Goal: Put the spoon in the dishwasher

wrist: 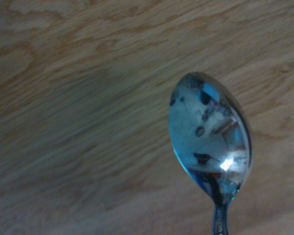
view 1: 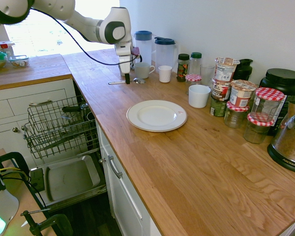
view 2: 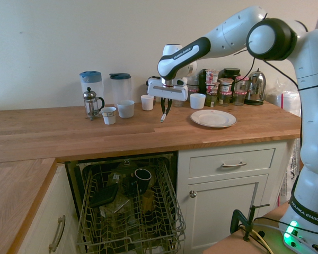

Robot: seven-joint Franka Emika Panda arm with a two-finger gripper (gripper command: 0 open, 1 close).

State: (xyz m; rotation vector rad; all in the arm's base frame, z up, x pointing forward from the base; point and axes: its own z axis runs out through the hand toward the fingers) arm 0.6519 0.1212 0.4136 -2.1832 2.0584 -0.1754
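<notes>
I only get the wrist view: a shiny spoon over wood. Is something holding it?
Observer: Yes, the gripper is shut on the spoon, holding it just above the counter.
Operator: Where's the dishwasher?
Observer: The dishwasher is under the counter, door open, its wire rack pulled out.
Operator: Is the rack empty?
Observer: No, a dark mug sits in it.
</notes>
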